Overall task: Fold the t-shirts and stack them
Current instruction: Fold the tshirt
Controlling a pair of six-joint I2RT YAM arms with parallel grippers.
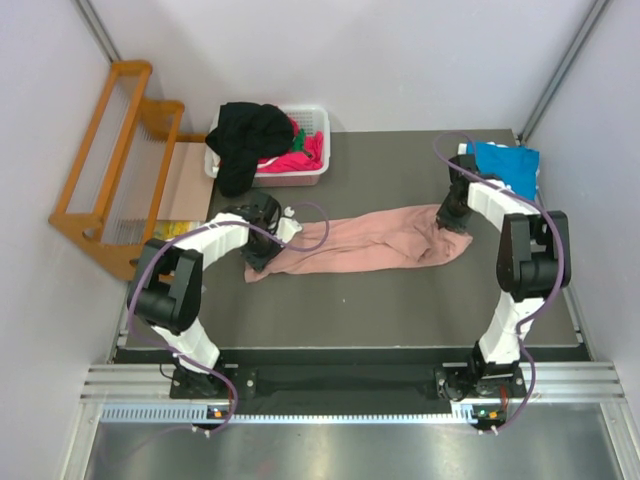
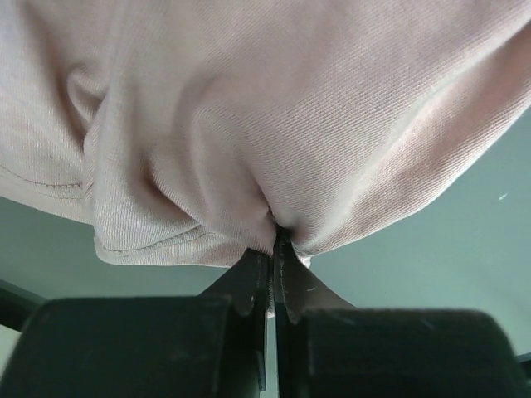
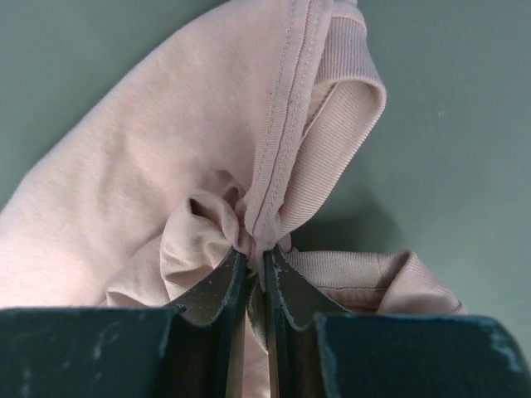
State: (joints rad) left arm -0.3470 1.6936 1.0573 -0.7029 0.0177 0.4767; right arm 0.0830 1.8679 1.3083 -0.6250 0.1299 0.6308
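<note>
A dusty pink t-shirt [image 1: 360, 240] lies across the middle of the dark tabletop [image 1: 380, 310], pulled into a long, narrow, rumpled band running from the left side towards the right edge. The left tool [image 2: 273, 249] is clamped on the band's left end, its jaws together with a fold of smooth knit bunched just above them. The right tool [image 3: 255, 259] is pinched on the right end, beside a stitched seam and a ribbed edge. The cloth is so gathered that its sleeves and front cannot be made out.

At the far right corner a blue t-shirt [image 1: 505, 165] lies partly behind the right arm. At the far left corner a white basket [image 1: 312, 108] holds a black t-shirt [image 1: 250, 140] spilling over its rim, a magenta t-shirt [image 1: 300, 160] and a scrap of green.
</note>
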